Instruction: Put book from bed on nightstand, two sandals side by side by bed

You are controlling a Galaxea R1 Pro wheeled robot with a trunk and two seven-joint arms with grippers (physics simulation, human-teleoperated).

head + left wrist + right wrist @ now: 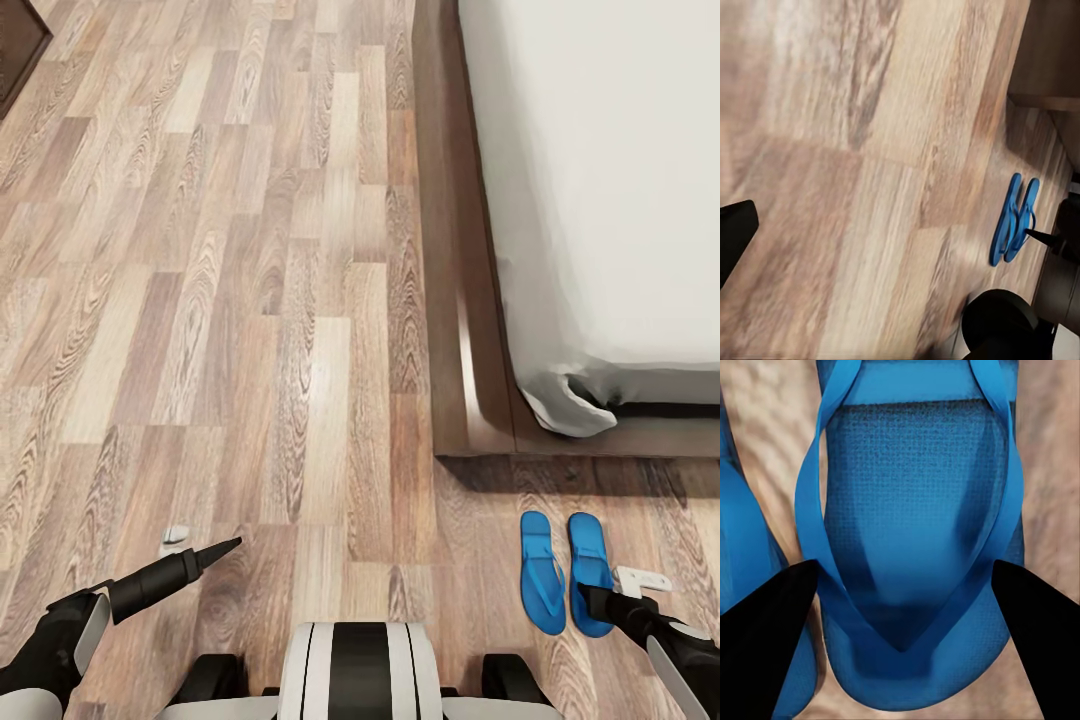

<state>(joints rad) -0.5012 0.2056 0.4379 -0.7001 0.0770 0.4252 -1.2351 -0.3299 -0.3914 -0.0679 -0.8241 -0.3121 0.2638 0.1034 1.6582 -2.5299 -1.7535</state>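
Note:
Two bright blue sandals lie side by side on the wood floor just off the foot corner of the bed (468, 300): the left sandal (541, 572) and the right sandal (588, 555). My right gripper (597, 603) is open, low over the near end of the right sandal (911, 510), one finger (765, 645) on each side of its strap point. The other sandal (742, 555) shows beside it. My left gripper (225, 547) hangs open over bare floor at the lower left, far from the pair (1014, 221). The book is out of view.
The pale mattress (610, 180) fills the upper right on its dark frame. A dark brown furniture corner (15, 50) shows at the far upper left; I cannot tell what it is. My base (355, 670) sits at the bottom. Wood floor (230, 300) spreads to the left.

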